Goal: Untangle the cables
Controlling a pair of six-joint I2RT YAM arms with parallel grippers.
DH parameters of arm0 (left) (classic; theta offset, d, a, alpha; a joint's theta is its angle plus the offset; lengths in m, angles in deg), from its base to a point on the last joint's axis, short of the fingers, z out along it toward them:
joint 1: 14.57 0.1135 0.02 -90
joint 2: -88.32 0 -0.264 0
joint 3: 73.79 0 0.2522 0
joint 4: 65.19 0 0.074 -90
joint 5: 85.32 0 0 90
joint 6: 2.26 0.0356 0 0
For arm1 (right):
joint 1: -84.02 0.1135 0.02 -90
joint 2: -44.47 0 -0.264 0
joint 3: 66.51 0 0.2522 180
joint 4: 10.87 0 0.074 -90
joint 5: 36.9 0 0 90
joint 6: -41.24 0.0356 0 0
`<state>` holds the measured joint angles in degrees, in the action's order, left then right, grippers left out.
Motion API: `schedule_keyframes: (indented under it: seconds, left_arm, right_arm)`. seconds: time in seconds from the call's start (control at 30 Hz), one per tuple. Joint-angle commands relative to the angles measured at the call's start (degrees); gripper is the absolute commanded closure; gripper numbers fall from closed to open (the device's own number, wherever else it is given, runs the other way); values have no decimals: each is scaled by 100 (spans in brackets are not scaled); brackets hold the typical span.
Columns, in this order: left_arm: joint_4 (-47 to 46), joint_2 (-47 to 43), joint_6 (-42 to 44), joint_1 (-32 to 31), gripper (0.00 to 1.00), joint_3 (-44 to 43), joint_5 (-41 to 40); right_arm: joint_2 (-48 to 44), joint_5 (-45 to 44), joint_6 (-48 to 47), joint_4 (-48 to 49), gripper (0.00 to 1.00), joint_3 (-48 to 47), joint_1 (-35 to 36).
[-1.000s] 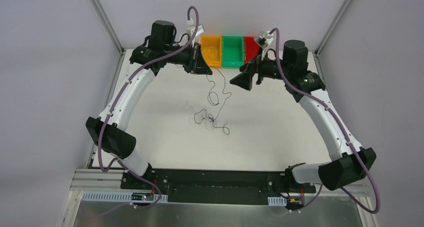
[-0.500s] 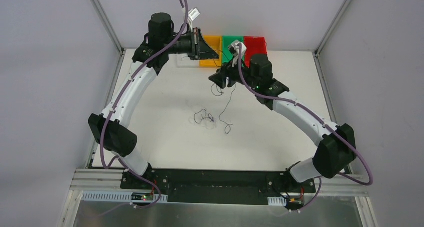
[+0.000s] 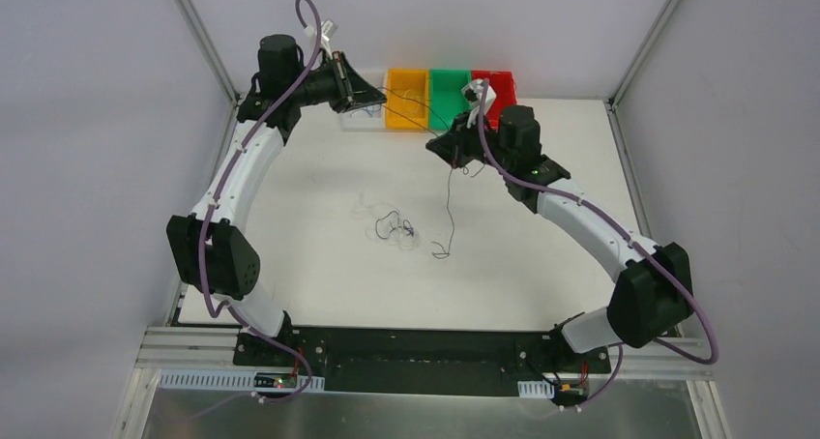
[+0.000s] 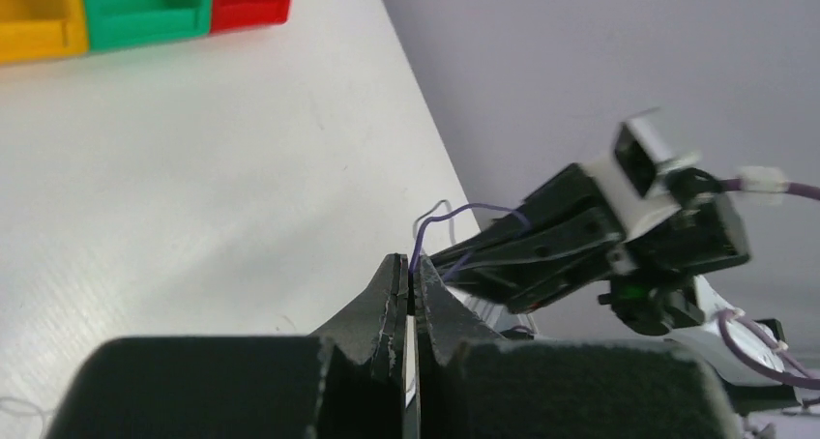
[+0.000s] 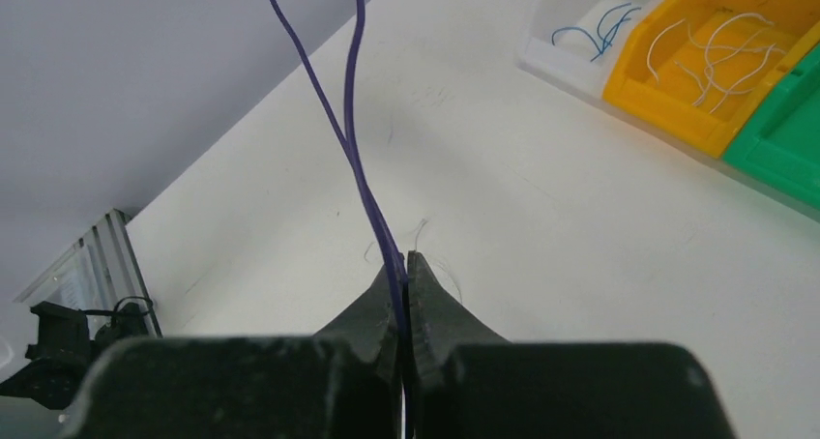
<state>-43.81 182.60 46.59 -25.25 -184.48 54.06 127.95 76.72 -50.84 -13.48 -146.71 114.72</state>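
A thin dark purple cable (image 3: 449, 197) runs from my left gripper (image 3: 380, 95) to my right gripper (image 3: 434, 147), then hangs down to the table. In the left wrist view the left gripper (image 4: 410, 273) is shut on this cable (image 4: 454, 210), with the right gripper's fingers (image 4: 522, 250) just beyond. In the right wrist view the right gripper (image 5: 404, 263) is shut on the same cable (image 5: 350, 120), two strands of which rise up and away. A small tangle of cables (image 3: 393, 228) lies loose on the white table, between the arms.
A row of bins stands at the table's far edge: a clear one (image 3: 360, 121) holding blue wires (image 5: 592, 31), a yellow one (image 3: 405, 108) holding white wires (image 5: 716, 52), a green one (image 3: 448, 96) and a red one (image 3: 497, 83). Frame posts rise at the back corners.
The right arm swung left from the red bin to the hanging cable and shut on it. The left arm moved left and toward the bins, drawing the cable with it.
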Motion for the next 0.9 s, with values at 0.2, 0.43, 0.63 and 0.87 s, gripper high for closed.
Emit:
schedule_keyframes:
  seconds: [0.2,0.43,0.63,0.87]
  left_arm:
    - [-1,-642,562,314,100,1866,-294]
    - [-874,-406,446,-949,100,1867,460]
    - [-1765,-406,346,-1446,100,2034,826]
    - [-574,-499,1480,-1471,74,1698,370]
  right_arm:
    - [-179,865,1385,-42,100,-1573,-571]
    - [637,286,2514,602,100,-2476,-460]
    - [1021,-445,2280,589,100,-2962,-493]
    - [1209,-297,2315,531,100,-3258,-562]
